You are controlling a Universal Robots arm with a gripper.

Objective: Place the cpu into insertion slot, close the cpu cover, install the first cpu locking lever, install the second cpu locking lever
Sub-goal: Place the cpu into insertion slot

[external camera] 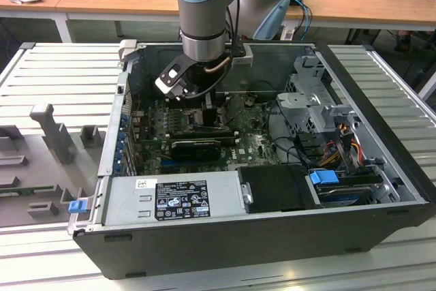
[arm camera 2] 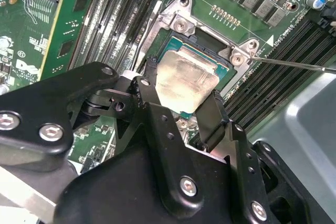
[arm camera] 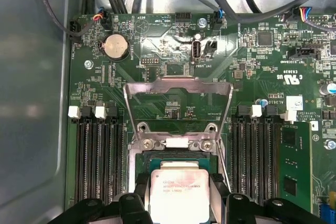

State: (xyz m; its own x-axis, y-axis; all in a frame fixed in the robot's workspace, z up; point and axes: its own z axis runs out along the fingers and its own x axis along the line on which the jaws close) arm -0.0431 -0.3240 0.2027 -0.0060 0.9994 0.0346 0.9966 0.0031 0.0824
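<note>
Gripper (arm camera 2: 181, 97) pinching the cpu (arm camera 2: 186, 80) by two edges, right at the insertion slot (arm camera 2: 202, 40) — cpu cover (arm camera: 178, 82) standing flipped open behind it.

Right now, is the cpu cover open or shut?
Open. In the first wrist view the cpu cover stands raised off the insertion slot, the board showing through its window; the cpu is uncovered.

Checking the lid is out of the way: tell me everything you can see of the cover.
The cover is a thin silvery metal frame around one large square window, green board showing through it. It is swung open, raised off the socket and hinged at its edge. The claw, shut on the chip, does not touch it.
</note>
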